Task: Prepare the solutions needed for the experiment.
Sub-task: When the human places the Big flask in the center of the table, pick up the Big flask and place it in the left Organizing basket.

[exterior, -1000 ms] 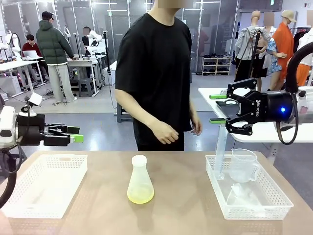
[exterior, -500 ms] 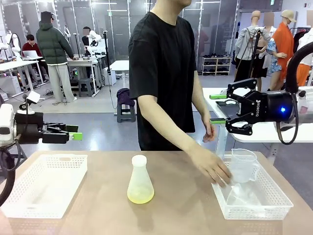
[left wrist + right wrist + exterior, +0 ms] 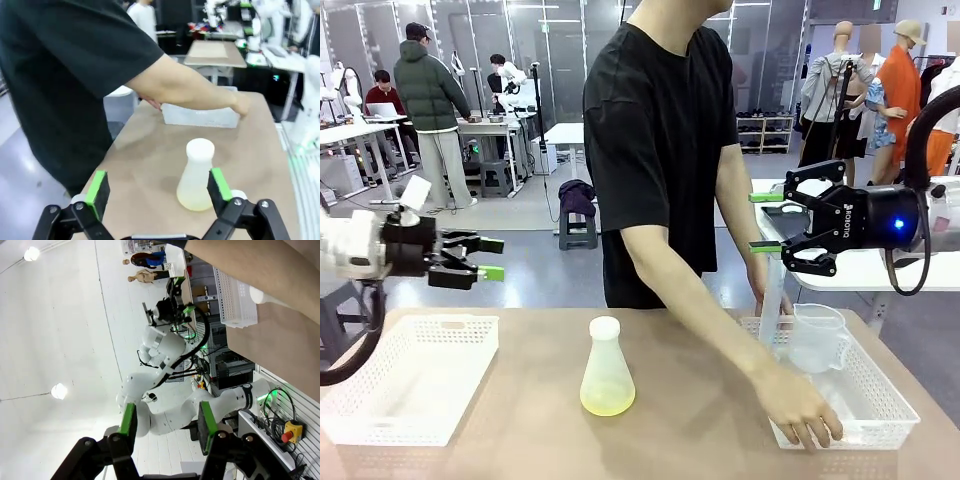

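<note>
The solutions (image 3: 607,402) form a shallow pale yellow-green layer in the bottom of a frosted conical flask (image 3: 607,365) with a white cap (image 3: 605,327), which stands upright at the middle of the worktop (image 3: 690,400) between two white trays. To its right, a person's hand (image 3: 807,412) rests on the near rim of the right tray (image 3: 880,385), which holds a clear measuring jug (image 3: 818,340); the left tray (image 3: 410,380) sits well apart on the left. The left fingers (image 3: 492,272) hang spread above the worktop's far left, pointing toward the flask, and the right fingers (image 3: 765,246) hang spread above the right tray's far side.
</note>
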Controlling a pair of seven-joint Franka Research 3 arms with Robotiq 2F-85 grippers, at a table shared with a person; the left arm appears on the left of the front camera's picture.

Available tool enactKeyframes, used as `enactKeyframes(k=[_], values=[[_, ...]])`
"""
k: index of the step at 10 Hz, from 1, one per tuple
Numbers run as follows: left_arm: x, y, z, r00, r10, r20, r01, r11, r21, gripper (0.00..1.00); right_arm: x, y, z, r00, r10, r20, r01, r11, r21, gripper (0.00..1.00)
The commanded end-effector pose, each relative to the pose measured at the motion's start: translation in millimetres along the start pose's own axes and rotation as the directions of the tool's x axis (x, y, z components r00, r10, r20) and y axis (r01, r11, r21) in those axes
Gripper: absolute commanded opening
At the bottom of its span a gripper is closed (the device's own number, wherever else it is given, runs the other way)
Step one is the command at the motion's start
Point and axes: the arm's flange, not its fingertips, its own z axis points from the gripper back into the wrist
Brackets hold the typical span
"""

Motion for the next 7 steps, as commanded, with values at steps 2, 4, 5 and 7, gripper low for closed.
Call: enactKeyframes(k=[2,4,5,7], values=[[-28,31,-48,0.999,-0.031,-0.031,0.023,0.977,-0.214,1.00,0,1,0,1.000,0.001,-0.001,-0.001,1.000,0.007,0.63],[-27,20,-38,1.000,-0.022,-0.014,0.020,0.990,-0.143,1.00,0,1,0,1.000,0.001,-0.001,-0.001,1.000,0.007,0.63],[-27,20,-38,1.000,-0.022,-0.014,0.020,0.990,-0.143,1.00,0,1,0,1.000,0.001,-0.001,-0.001,1.000,0.007,0.63],[-27,20,-38,1.000,-0.022,-0.014,0.020,0.990,-0.143,1.00,0,1,0,1.000,0.001,-0.001,-0.001,1.000,0.007,0.63]])
